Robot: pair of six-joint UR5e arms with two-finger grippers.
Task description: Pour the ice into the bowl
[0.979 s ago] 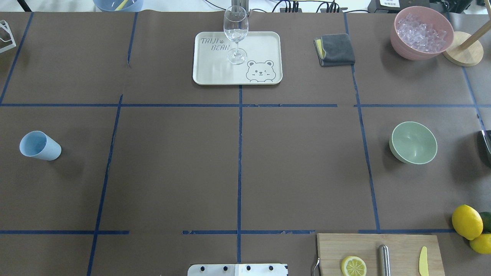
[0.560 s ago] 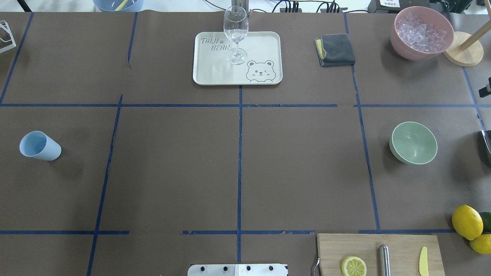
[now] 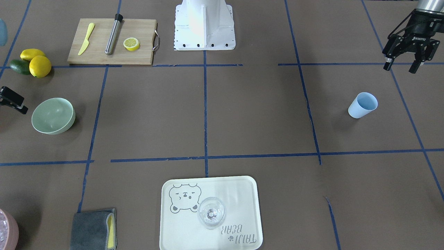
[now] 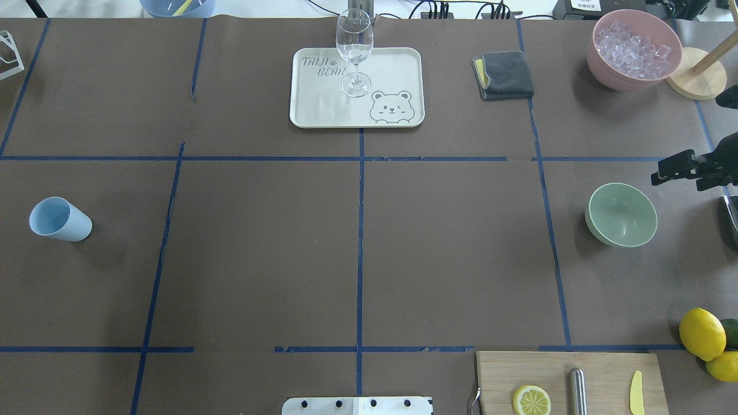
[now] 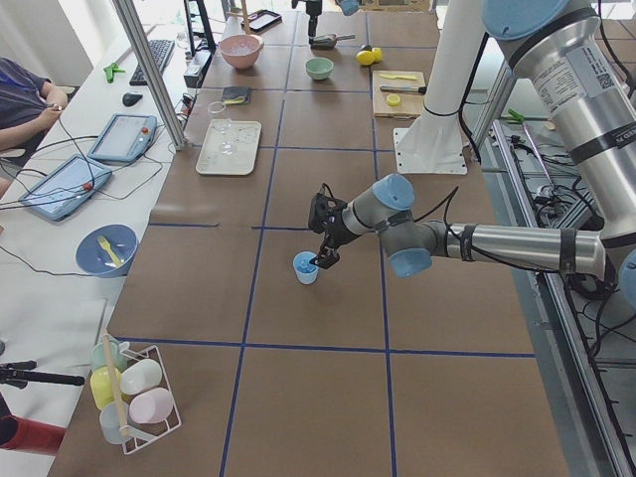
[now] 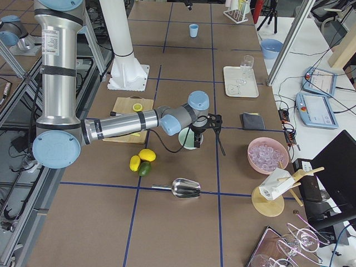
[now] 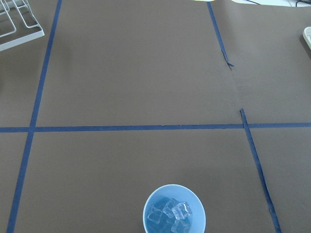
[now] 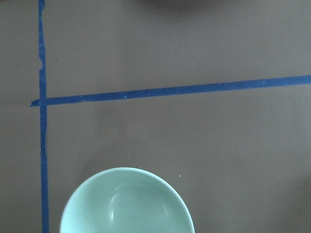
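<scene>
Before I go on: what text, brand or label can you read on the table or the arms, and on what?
"TAIJI BEAR": printed on the cream tray, beside a bear drawing.
"ROBOTIQ": on the body of the left hand.
White sticker on the left arm, exterior left view: too small to read.

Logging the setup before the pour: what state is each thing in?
Cup, upright, holding ice.
Bowl, upright, empty.
Glass, upright, empty.
Pink bowl, upright, full of cubes.
Left gripper, jaws open, empty.
Right gripper, jaws open, empty.
</scene>
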